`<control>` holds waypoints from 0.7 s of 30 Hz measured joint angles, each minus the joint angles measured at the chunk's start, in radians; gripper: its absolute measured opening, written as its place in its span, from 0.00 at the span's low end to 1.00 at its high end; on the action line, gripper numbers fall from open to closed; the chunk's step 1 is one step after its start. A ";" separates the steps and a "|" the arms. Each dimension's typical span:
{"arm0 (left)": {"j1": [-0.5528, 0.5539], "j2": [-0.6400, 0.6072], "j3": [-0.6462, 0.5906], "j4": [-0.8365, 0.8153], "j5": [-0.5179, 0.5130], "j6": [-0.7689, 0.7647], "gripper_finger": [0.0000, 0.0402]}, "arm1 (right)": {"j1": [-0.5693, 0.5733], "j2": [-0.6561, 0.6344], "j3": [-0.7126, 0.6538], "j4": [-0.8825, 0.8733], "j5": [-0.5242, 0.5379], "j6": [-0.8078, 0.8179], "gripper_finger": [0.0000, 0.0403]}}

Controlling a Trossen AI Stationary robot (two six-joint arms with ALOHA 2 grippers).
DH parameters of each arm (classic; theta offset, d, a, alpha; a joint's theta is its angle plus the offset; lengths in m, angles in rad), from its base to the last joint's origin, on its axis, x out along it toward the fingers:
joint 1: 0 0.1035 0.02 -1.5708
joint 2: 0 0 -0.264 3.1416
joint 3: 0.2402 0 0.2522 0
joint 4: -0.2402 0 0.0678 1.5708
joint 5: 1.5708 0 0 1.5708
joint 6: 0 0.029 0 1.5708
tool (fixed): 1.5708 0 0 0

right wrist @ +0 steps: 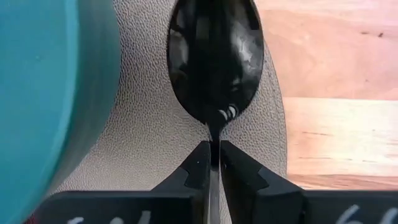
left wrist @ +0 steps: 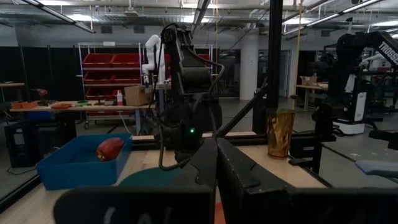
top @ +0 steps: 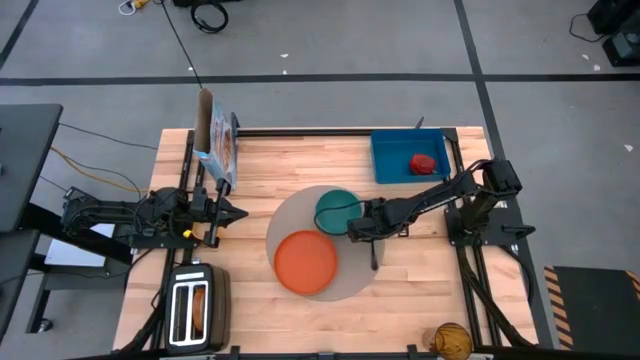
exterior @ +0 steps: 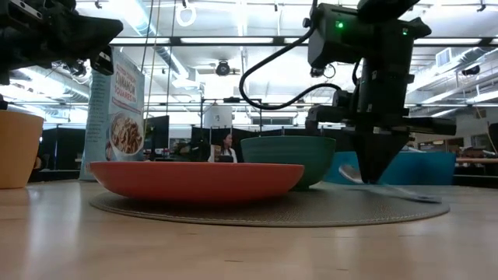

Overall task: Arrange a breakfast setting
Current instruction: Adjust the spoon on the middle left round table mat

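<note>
The round grey-beige mat (top: 352,285) lies mid-table. On it rest the orange plate (top: 305,262) and, beyond it, the teal bowl (top: 337,208). My right gripper (top: 362,232) stands over the mat's right part, beside the bowl, shut on the metal spoon (right wrist: 214,56). My left gripper (top: 238,212) waits shut and empty at the table's left, above the wood. The red bell pepper (top: 425,163) lies in the blue tray (top: 390,158). The toast slice (top: 197,306) stands in the toaster's slot. The amber-tinted cup (top: 450,340) stands at the near right edge. My right gripper pinches the spoon's thin neck (right wrist: 214,138), just behind its bowl, between its two fingertips (right wrist: 198,167). The fingers point down from above and lie across the spoon. The spoon is tilted: its bowl (exterior: 350,173) is raised and its handle (exterior: 408,194) slopes down to the mat.
A cereal box (top: 218,145) stands at the far left. The silver toaster (top: 180,312) sits at the near left corner. Bare wood lies between the mat and the table's right and near edges. A person shows far off in the room (exterior: 227,148).
</note>
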 joint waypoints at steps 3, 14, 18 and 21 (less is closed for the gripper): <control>0.000 0.000 0.000 0.000 0.000 0.000 0.02 | -0.001 0.000 0.000 0.001 0.000 -0.024 0.14; 0.000 0.000 0.000 0.000 0.000 0.000 0.02 | 0.004 -0.015 0.028 -0.052 0.003 -0.117 0.21; 0.000 0.000 0.000 0.000 0.000 0.000 0.02 | 0.010 -0.051 0.119 -0.249 0.017 -0.153 0.21; 0.000 0.000 0.000 0.000 0.000 0.000 0.02 | 0.015 -0.094 0.203 -0.410 0.065 -0.186 0.21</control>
